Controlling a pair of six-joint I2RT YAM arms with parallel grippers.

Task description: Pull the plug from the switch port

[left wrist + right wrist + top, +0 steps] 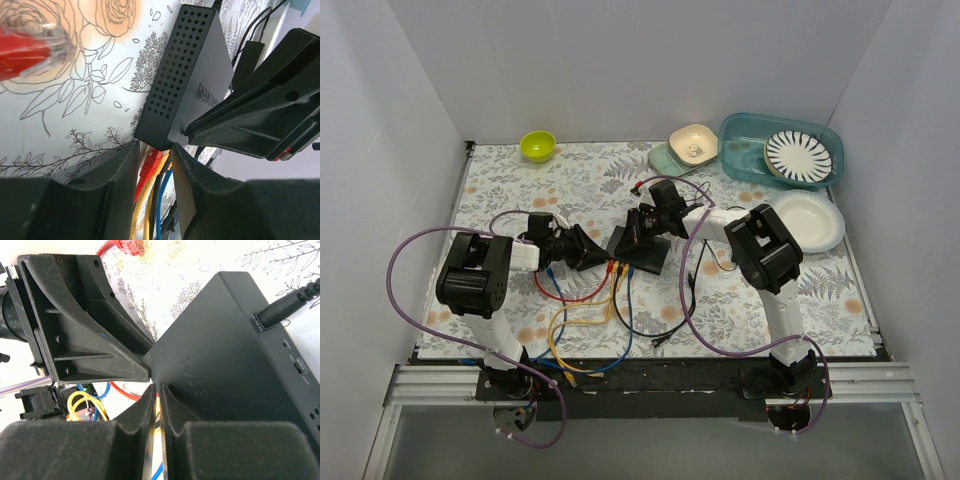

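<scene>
The switch [645, 256] is a flat black box lying mid-table, and its perforated side shows in the left wrist view [180, 75]. A red plug [149, 162] sits in the port nearest the corner, with yellow, black and blue cables [162, 200] plugged in beside it. My left gripper [152, 150] straddles these plugs with its jaws apart, and a thin pale gap shows beside the red plug. My right gripper [159, 389] is shut to a slit, its tips resting on the switch [225, 355] top near the port edge. A loose red plug [30, 47] lies apart on the table.
Red, yellow, blue and black cables [585, 320] loop toward the near edge. A power cord [280, 310] enters the switch's back. At the far side stand a green bowl [538, 146], a beige bowl [694, 143], a teal tub [745, 165] holding a striped plate [798, 156], and a white plate [807, 220].
</scene>
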